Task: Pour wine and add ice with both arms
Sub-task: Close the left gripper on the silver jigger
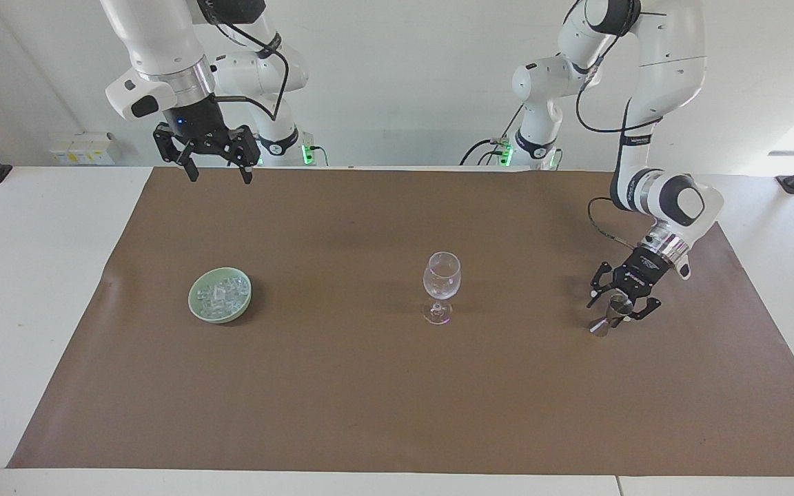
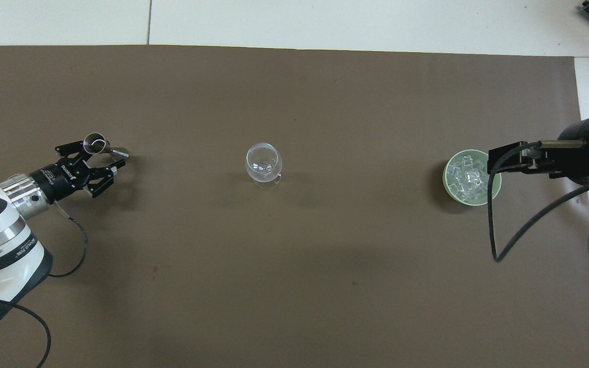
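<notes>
In the facing view, your left gripper [image 1: 619,308] sat low around the small metal cup [image 1: 616,311], fingers close beside it; contact was unclear. Your right gripper [image 1: 216,170] hung spread wide, holding nothing. Overhead, the ice [image 2: 467,176] filled the green bowl [image 2: 448,183], toward the right arm's end from the wine glass [image 2: 263,163].

Hidden and cut-off parts

The right gripper [image 2: 499,159] covers part of the ice bowl [image 2: 453,184] from overhead; both arms' upper parts run past the edges.
</notes>
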`<state>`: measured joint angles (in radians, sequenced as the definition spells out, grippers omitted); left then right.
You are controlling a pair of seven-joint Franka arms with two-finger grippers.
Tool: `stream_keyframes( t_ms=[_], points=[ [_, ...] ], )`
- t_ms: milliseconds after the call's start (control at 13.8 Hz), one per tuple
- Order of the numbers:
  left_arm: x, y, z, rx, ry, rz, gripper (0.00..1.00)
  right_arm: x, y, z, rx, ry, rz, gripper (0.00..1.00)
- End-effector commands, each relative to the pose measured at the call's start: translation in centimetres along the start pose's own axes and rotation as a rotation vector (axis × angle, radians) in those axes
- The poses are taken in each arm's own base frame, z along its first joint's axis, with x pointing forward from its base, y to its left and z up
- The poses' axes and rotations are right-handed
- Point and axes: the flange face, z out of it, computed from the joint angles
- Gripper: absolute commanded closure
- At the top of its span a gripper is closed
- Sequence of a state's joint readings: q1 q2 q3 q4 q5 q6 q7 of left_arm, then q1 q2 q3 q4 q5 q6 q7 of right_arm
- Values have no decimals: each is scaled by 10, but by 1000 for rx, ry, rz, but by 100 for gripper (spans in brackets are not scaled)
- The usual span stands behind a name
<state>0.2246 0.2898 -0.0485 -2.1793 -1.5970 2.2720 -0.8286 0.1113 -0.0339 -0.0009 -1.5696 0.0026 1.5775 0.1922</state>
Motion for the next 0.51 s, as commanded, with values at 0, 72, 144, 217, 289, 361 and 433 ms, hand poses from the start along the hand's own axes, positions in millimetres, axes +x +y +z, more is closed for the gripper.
stream_keyframes(
  t_ms=[0, 72, 144, 217, 289, 361, 433],
  points=[
    [2, 4, 1, -24, -3, -5, 59, -5, 4, -1, 23, -3, -13, 0],
    [1, 5, 0, -26, -4, -4, 65, -5, 4, -1, 21, -3, -13, 0],
    [2, 5, -1, -26, -5, -5, 70, -5, 4, -1, 21, -3, -13, 0],
    [2, 5, -1, -26, -5, -5, 80, -5, 4, -1, 21, -3, -13, 0],
    [2, 5, -1, -26, -5, -6, 91, -5, 4, -1, 23, -3, -13, 0],
    [2, 5, -1, -28, -5, -7, 100, -5, 4, -1, 21, -3, -13, 0],
    [1, 5, 0, -26, -6, -7, 100, -5, 4, -1, 21, -3, -13, 0]
  ],
)
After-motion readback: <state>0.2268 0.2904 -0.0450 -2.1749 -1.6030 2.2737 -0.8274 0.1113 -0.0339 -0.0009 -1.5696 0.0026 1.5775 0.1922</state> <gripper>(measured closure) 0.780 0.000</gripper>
